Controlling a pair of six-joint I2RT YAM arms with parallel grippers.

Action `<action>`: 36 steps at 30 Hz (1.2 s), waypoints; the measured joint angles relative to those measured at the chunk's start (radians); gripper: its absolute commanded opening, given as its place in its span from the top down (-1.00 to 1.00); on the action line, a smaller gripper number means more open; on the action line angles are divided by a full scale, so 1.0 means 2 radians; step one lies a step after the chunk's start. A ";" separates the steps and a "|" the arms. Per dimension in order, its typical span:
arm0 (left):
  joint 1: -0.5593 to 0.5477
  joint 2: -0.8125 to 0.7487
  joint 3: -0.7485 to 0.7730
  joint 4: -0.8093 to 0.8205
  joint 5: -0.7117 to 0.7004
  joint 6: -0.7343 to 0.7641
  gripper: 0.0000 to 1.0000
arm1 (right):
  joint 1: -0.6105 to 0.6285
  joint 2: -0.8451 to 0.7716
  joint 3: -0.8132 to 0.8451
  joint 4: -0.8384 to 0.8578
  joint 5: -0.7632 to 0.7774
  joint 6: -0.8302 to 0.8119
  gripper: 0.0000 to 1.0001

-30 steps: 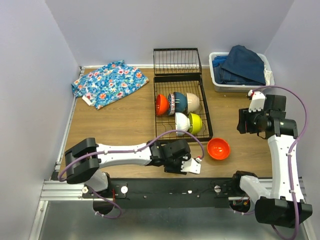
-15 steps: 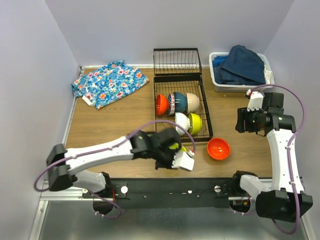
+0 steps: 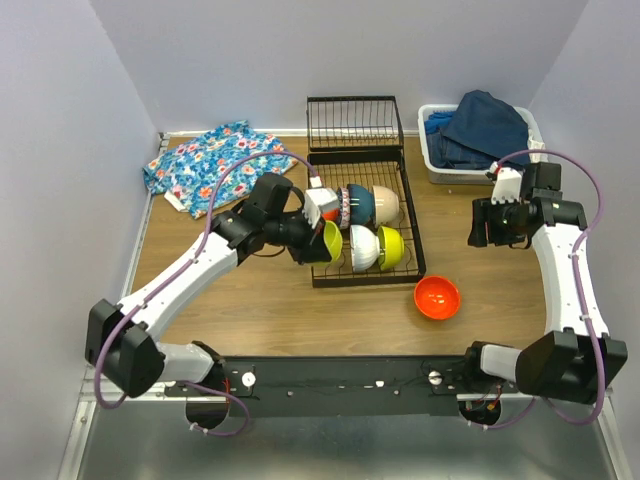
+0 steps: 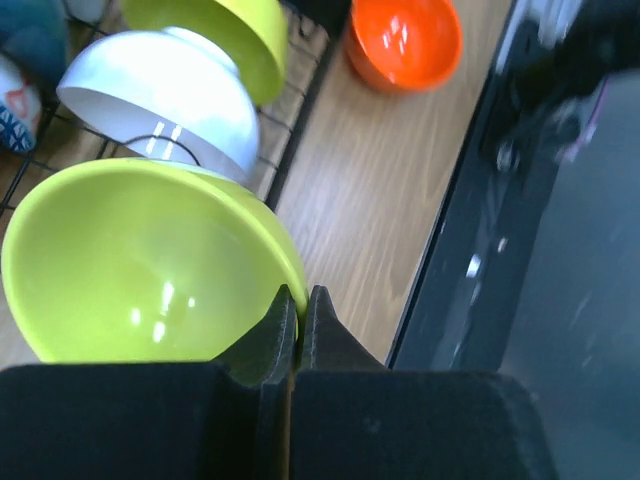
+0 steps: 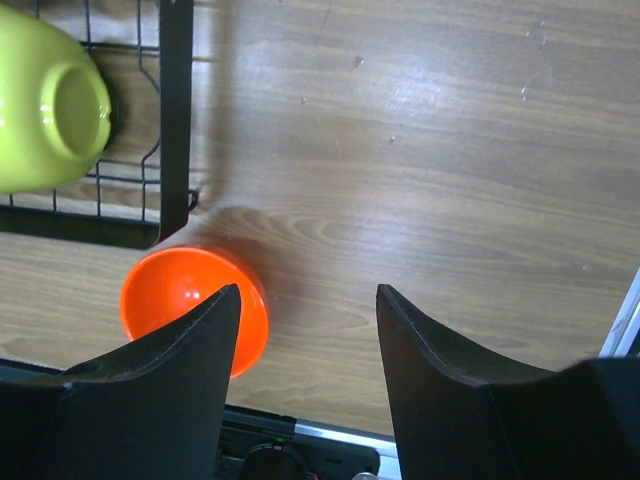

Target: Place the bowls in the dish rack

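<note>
The dish rack point(image 3: 366, 281) stands mid-table point(image 3: 250, 290) and looks mostly loaded. Four bowls show on edge in its far row, with a white bowl point(image 3: 362, 248) and a yellow-green bowl point(image 3: 392, 246) in the near row.

A lime bowl point(image 4: 150, 260) hangs at the rack's left edge, its rim pinched tight by the left gripper point(image 4: 297, 300).

An orange bowl point(image 3: 437, 297) waits near the table's front edge. The right gripper point(image 5: 308, 300) is above bare table to its right, spread and empty.

The left arm covers the far row's left end, so the count there is unsure.
</note>
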 measured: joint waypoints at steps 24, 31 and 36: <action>0.133 0.219 -0.239 0.850 0.173 -0.662 1.00 | 0.000 0.090 0.028 0.006 0.061 -0.026 -0.29; 0.143 0.268 -0.254 0.920 0.166 -0.741 1.00 | 0.000 0.099 0.035 0.006 0.067 -0.026 -0.29; 0.143 0.294 -0.272 0.937 0.152 -0.771 1.00 | 0.000 0.102 0.035 0.006 0.073 -0.026 -0.29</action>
